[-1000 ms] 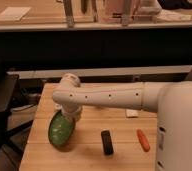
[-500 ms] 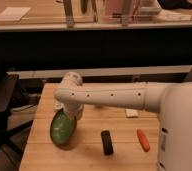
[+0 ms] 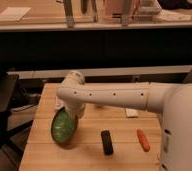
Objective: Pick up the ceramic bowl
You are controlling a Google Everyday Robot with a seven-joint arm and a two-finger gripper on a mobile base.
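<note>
The ceramic bowl is glossy green and stands tilted on its edge over the left part of the wooden table, its inside facing the camera. My gripper reaches down from the white arm onto the bowl's upper right rim and is shut on it. The bowl's lower edge is at or just above the table top. The arm hides the fingers for the most part.
A small black block lies right of the bowl. An orange carrot-like piece lies further right, and a small white item sits behind it. A dark chair stands left of the table. A dark counter runs behind.
The arm's wrist has moved slightly up and to the right, and the tilted green bowl has shifted a little to the right with it.
</note>
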